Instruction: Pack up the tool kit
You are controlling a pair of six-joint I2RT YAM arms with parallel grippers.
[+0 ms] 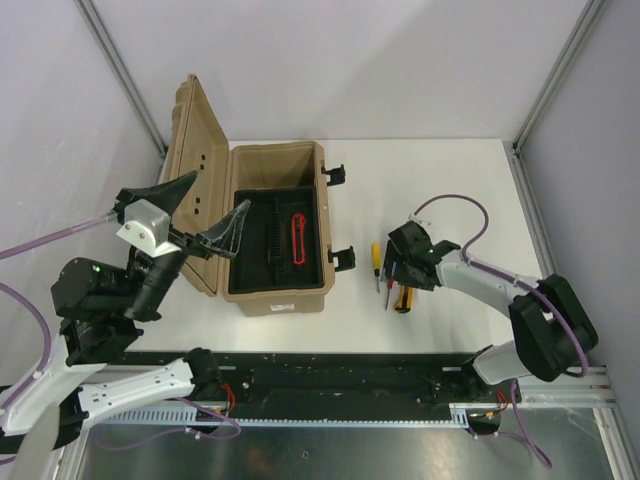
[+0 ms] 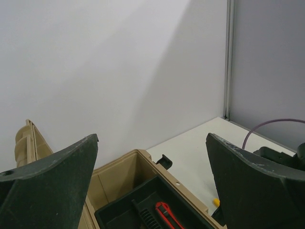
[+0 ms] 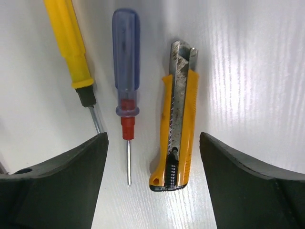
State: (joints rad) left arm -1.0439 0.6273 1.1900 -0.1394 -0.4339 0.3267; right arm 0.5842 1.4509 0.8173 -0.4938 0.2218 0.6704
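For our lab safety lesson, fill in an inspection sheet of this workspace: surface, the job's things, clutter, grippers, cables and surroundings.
Surface: white table, case at left, loose tools at right.
Job's things: tan case open, lid upright; its black tray holds a red tool. Yellow screwdriver, blue screwdriver and yellow knife lie side by side on the table.
Clutter: nothing seen.
Grippers: left gripper open, raised beside the case; right gripper open over the loose tools, holding nothing.
Cables: purple cable arcs above the right arm; second cable trails off the left.
Surroundings: grey walls, metal posts at the corners.
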